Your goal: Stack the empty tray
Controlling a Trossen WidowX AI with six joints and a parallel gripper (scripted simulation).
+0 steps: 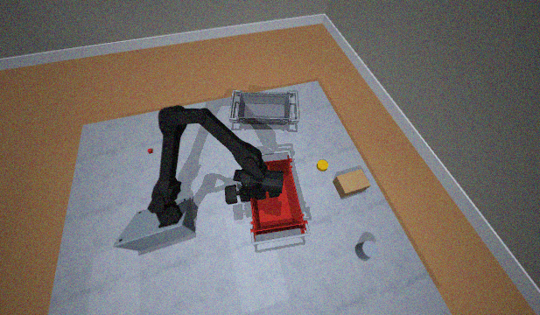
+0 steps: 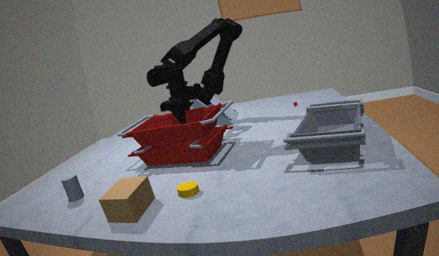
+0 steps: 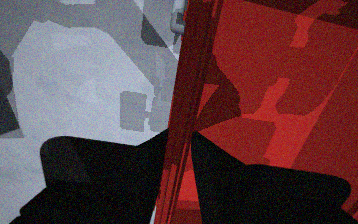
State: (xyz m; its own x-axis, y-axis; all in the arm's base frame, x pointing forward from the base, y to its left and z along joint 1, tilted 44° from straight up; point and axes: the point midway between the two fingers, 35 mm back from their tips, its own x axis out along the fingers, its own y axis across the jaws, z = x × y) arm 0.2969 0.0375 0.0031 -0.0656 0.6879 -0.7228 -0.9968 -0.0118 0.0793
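My gripper (image 1: 257, 192) (image 2: 180, 114) (image 3: 182, 134) is shut on the long side wall of the red tray (image 1: 280, 206) (image 2: 176, 142) (image 3: 290, 100). One finger is inside the wall and one outside. The red tray is empty and tilted, low over a second red tray. Grey wire bars (image 2: 134, 125) (image 2: 216, 113) lie at its two ends. The grey tray (image 1: 263, 118) (image 2: 329, 151) stands apart at the back of the table. One wire bar (image 2: 326, 136) runs along its near end and another (image 2: 334, 104) along its far end. I cannot make out blocks inside it.
A yellow disc (image 1: 322, 164) (image 2: 188, 189), a cardboard box (image 1: 351, 182) (image 2: 127, 199) and a grey cup (image 1: 365, 250) (image 2: 72, 188) stand beside the red tray. A small red cube (image 1: 150, 150) (image 2: 295, 104) lies far off. The arm's grey base block (image 1: 156, 229) stands on the other side of the red tray.
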